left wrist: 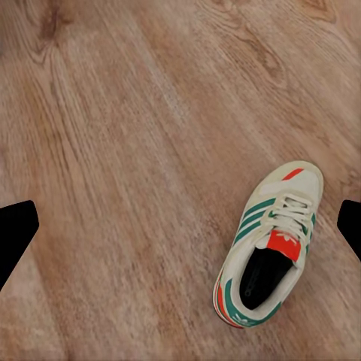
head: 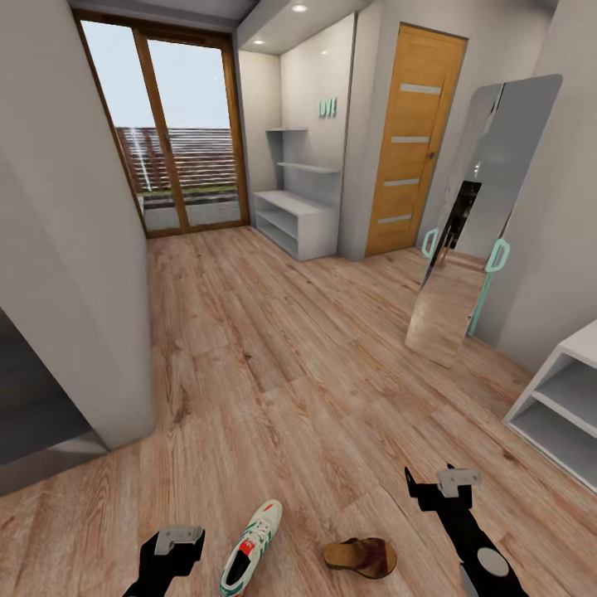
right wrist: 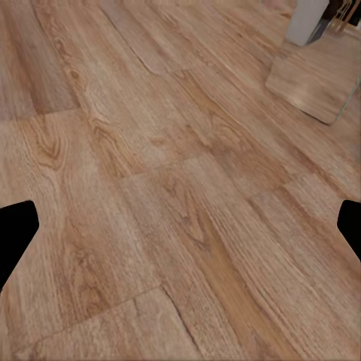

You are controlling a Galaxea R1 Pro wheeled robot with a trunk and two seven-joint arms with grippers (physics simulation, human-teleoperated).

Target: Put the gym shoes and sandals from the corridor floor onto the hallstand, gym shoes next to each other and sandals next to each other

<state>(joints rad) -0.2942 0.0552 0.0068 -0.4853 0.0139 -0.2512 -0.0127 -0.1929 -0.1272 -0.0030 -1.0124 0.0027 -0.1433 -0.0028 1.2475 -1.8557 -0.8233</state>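
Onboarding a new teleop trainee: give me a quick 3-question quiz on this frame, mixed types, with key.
1. True or false: the gym shoe on the corridor floor lies between the left gripper and the sandal.
2. Multiple choice: the left wrist view looks down on A) the gym shoe, B) the sandal, C) the mirror.
3. Fill in: both grippers, including the right gripper, are ____ and hold nothing.

Key: 1 true; 2 A; 3 open.
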